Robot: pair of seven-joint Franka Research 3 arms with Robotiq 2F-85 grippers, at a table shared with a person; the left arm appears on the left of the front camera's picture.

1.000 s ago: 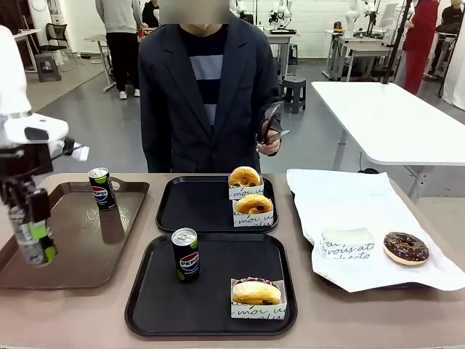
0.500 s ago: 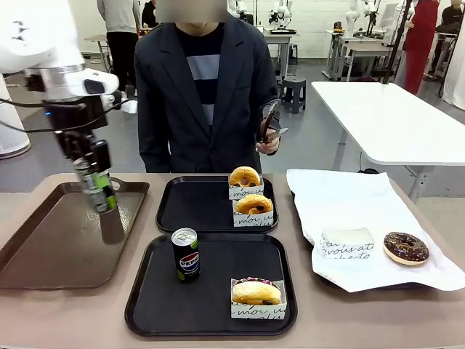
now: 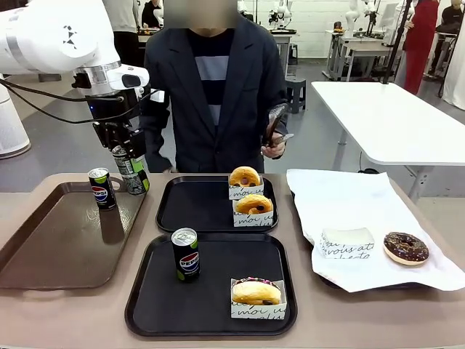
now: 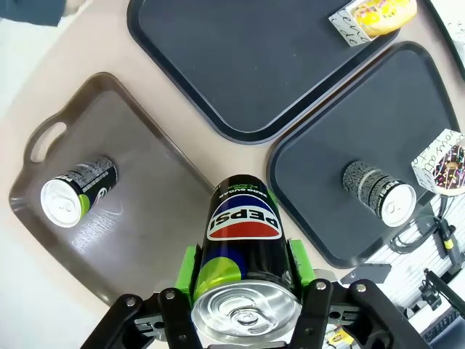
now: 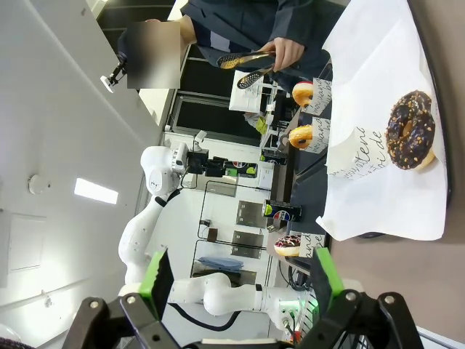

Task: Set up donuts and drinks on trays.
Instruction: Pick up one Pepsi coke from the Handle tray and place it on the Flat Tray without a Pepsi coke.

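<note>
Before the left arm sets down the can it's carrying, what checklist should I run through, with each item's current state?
1. Grip: the held can is clamped between the left end effector's green pads: ok.
2. Landing spot: the far black tray has a bare left half: ok.
3. The sleeved donuts stand at that tray's right edge, away from the spot: ok.
4. The person's hand, holding tongs, is raised off the trays: ok.
5. Drink on the far black tray: not ok, none there yet.
6. The right end effector is open and empty: ok.
</note>
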